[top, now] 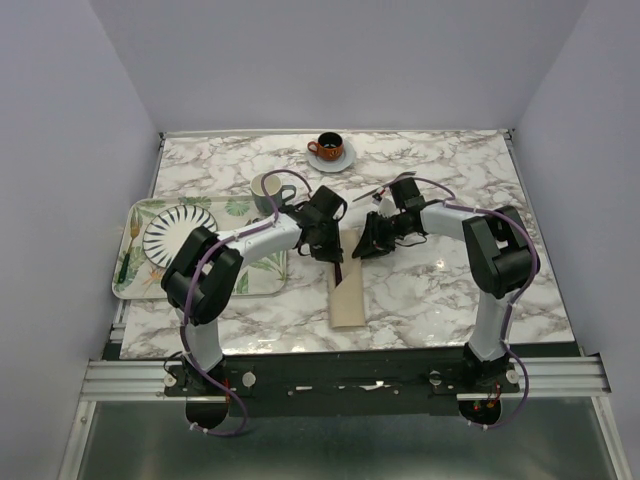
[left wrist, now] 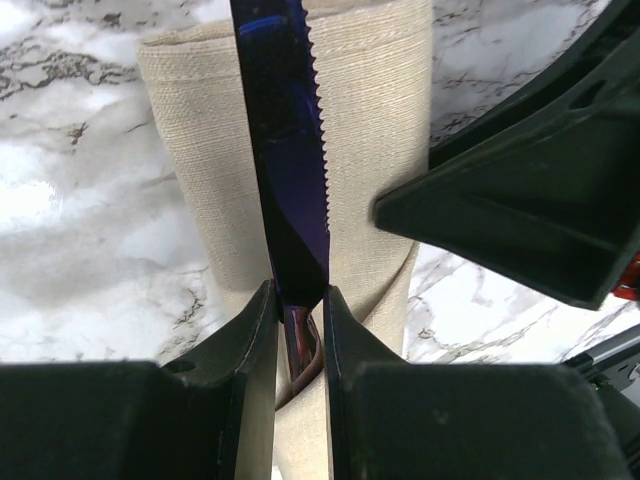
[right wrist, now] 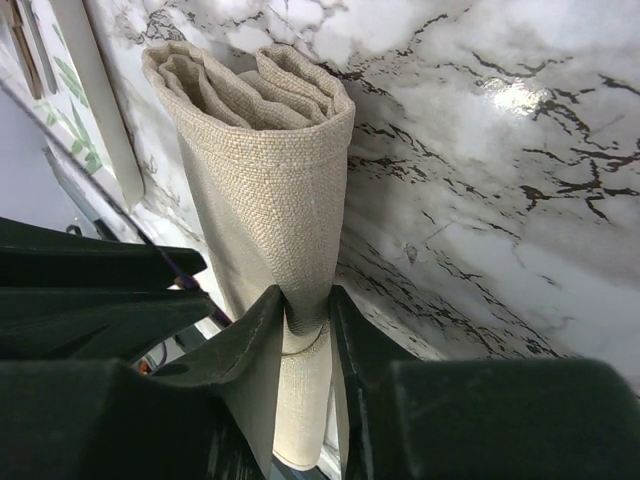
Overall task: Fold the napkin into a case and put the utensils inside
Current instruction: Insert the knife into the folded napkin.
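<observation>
The beige napkin is folded into a narrow long case (top: 348, 297) lying on the marble table in front of the arms. My left gripper (top: 333, 252) is shut on the dark purple knife (left wrist: 285, 150), whose serrated blade runs along the case (left wrist: 370, 130) just above the cloth. My right gripper (top: 367, 245) is closing on the far end of the case (right wrist: 265, 180) and pinches the cloth layers, which gape open at the other end. The two grippers are close together. A slim silvery utensil (top: 371, 193) lies behind the right gripper, too small to identify.
A leaf-printed tray (top: 135, 262) with a striped plate (top: 172, 232) is at the left. A grey mug (top: 266, 189) stands behind the left arm. An orange cup on a saucer (top: 329, 150) is at the back middle.
</observation>
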Available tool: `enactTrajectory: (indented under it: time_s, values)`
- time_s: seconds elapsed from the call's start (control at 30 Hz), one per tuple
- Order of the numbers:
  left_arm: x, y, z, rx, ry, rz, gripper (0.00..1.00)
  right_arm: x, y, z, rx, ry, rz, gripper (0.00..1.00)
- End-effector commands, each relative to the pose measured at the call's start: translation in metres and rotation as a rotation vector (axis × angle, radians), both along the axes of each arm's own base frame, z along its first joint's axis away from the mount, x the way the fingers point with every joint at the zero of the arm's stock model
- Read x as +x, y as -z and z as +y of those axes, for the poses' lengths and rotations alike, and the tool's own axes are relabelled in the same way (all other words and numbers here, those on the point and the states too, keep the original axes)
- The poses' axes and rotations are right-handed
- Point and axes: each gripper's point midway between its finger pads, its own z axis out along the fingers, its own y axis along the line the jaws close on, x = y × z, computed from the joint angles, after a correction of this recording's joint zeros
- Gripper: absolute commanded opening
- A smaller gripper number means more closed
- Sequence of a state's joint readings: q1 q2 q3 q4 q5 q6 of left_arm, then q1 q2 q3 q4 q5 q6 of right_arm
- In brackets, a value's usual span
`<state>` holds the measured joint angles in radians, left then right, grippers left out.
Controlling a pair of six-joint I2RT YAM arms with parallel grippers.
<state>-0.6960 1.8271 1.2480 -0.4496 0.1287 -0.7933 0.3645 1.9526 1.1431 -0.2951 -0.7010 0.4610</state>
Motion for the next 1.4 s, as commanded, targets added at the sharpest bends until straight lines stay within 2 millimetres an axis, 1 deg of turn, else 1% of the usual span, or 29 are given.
enactTrajectory:
  time_s: [0.0,0.07,0.23,0.3,0.33,0.4,0.47,0.5,0.67,0.7,0.73,0.87,1.03,1.23,1.3,1.33,1.37]
  values:
    - [-0.017,-0.008,0.000,-0.027,0.011,0.030,0.00,0.001,0.014,-0.003,-0.019,0.025,0.025,0.31]
    - [-0.021,-0.008,0.001,-0.024,0.014,0.034,0.00,0.001,0.015,-0.003,-0.020,0.026,0.028,0.29]
    - [-0.028,-0.007,0.004,-0.021,0.009,0.038,0.00,0.001,0.017,-0.004,-0.027,0.028,0.029,0.29]
    - [-0.030,-0.006,0.005,-0.021,0.006,0.040,0.00,0.001,0.018,-0.004,-0.026,0.027,0.029,0.21]
    - [-0.031,-0.006,0.006,-0.020,0.008,0.041,0.00,0.000,0.018,-0.004,-0.028,0.029,0.031,0.20]
    - [-0.033,-0.006,0.006,-0.020,0.009,0.041,0.00,0.001,0.019,-0.004,-0.029,0.032,0.028,0.12]
    - [-0.036,-0.004,0.007,-0.016,0.012,0.050,0.00,0.001,0.019,-0.004,-0.030,0.033,0.028,0.11]
    - [-0.037,-0.004,0.007,-0.020,0.013,0.052,0.00,0.001,0.018,-0.004,-0.029,0.032,0.025,0.09]
    - [-0.043,0.000,0.004,-0.024,0.025,0.067,0.00,0.001,0.018,-0.004,-0.028,0.034,0.024,0.08]
    - [-0.043,0.000,0.004,-0.025,0.026,0.066,0.00,0.001,0.017,-0.005,-0.029,0.036,0.019,0.07]
    - [-0.044,0.002,0.004,-0.024,0.027,0.071,0.00,0.001,0.017,-0.005,-0.029,0.037,0.020,0.04]
    - [-0.048,0.003,0.001,-0.029,0.039,0.080,0.00,0.001,0.018,-0.005,-0.034,0.039,0.016,0.01]
    - [-0.052,0.008,-0.001,-0.024,0.045,0.101,0.00,0.001,0.018,-0.007,-0.040,0.045,0.014,0.01]
    - [-0.056,0.014,0.003,-0.005,0.033,0.131,0.00,0.002,0.016,-0.010,-0.059,0.062,0.002,0.00]
    - [-0.057,0.014,0.003,-0.004,0.033,0.134,0.03,0.002,0.016,-0.010,-0.061,0.065,0.000,0.00]
    - [-0.057,0.015,0.003,-0.002,0.036,0.134,0.09,0.003,0.015,-0.010,-0.059,0.065,-0.004,0.01]
    - [-0.056,0.014,0.002,-0.003,0.036,0.133,0.11,0.003,0.014,-0.010,-0.059,0.064,-0.006,0.01]
